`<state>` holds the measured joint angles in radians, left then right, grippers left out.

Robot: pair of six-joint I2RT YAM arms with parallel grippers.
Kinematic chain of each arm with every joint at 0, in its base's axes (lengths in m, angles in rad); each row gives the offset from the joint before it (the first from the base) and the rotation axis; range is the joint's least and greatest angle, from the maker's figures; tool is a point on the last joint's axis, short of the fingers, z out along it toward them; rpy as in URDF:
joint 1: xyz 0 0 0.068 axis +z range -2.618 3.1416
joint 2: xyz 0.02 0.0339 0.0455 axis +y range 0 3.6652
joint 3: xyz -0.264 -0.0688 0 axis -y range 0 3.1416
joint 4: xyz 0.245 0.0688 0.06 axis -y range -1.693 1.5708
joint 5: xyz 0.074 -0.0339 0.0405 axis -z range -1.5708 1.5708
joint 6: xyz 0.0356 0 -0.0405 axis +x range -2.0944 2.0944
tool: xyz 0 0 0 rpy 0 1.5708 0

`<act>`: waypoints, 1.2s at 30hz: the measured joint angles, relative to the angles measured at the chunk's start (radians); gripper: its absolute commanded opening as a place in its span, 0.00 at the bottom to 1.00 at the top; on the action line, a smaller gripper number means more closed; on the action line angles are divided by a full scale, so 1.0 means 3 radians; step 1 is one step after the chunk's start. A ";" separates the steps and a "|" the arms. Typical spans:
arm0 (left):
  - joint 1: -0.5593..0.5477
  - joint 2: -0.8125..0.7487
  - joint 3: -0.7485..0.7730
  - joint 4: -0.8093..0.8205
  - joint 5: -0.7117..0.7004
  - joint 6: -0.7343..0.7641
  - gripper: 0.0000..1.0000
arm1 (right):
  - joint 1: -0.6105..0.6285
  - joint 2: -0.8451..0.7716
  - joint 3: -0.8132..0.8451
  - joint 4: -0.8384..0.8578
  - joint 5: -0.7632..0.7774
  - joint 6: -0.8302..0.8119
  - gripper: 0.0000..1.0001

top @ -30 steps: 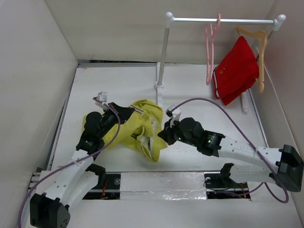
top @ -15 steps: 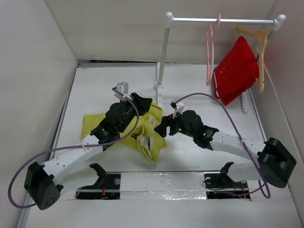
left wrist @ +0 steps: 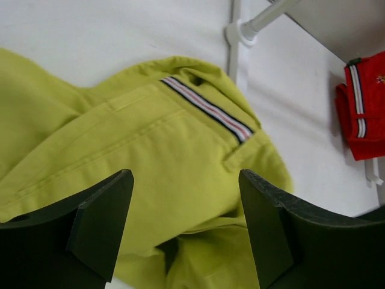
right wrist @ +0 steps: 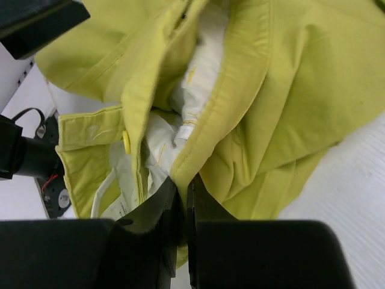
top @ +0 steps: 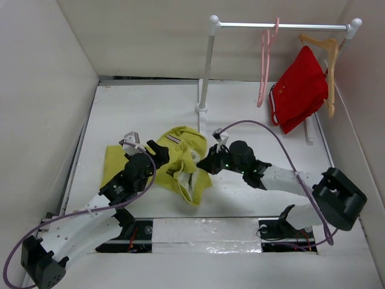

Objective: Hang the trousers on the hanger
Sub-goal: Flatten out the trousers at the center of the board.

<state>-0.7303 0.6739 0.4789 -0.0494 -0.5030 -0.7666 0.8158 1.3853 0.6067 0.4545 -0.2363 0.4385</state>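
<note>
Item: trousers (top: 180, 159), soft, limp, light; best taken at waistband. Left fingers (left wrist: 99, 223) spread near striped trim; right fingers (right wrist: 162, 217) closed on a fold.

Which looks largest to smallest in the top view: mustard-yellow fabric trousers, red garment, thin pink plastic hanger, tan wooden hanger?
1. mustard-yellow fabric trousers
2. red garment
3. thin pink plastic hanger and tan wooden hanger, too alike to rank

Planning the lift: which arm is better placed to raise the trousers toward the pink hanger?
Right. The right gripper looks shut on a fold of the trousers and sits nearer the hanger. The left gripper hangs open above the fabric, holding nothing.
</note>
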 measured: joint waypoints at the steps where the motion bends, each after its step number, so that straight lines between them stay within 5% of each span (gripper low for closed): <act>1: 0.0011 -0.0061 -0.0033 -0.0070 -0.0027 -0.0025 0.69 | -0.0032 -0.0109 -0.0070 -0.0004 0.0025 0.0009 0.01; 13: 0.0042 -0.0056 -0.0137 -0.0338 0.0017 -0.0090 0.70 | -0.1007 -0.3348 -0.0585 -0.1934 0.1499 0.0001 0.00; 16: 0.0041 0.0039 -0.0137 -0.0361 0.0072 -0.0093 0.70 | -0.1214 -0.3746 -0.0713 -0.2263 0.1705 0.0014 0.03; 24: 0.0041 -0.0153 -0.0287 -0.0462 0.0184 -0.0219 0.74 | -0.1342 -0.3370 -0.0660 -0.2590 0.1656 -0.0191 0.67; 27: 0.0041 -0.0117 -0.0343 -0.0477 0.0247 -0.0259 0.73 | -0.1247 -0.3293 -0.0388 -0.2618 0.1550 -0.0426 0.74; 29: 0.0041 0.0000 -0.0345 -0.0468 0.0315 -0.0277 0.72 | -0.1134 -0.3248 -0.0187 -0.2561 0.1392 -0.0568 0.71; 30: 0.0041 0.0072 -0.0350 -0.0450 0.0357 -0.0284 0.72 | -0.1057 -0.3206 -0.0108 -0.2488 0.1303 -0.0623 0.47; 33: 0.0041 0.0290 -0.0373 -0.0421 0.0482 -0.0303 0.72 | -0.0771 -0.2946 -0.0005 -0.2234 0.1039 -0.0743 0.06; 36: 0.0041 0.0373 -0.0440 -0.0403 0.0629 -0.0319 0.69 | -0.0295 -0.2488 -0.0003 -0.2124 0.0913 -0.0844 0.00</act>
<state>-0.7181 0.7856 0.3470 -0.1703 -0.3141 -0.8623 0.7273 0.6388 0.6060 -0.1825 0.0376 0.1852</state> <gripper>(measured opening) 0.714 0.019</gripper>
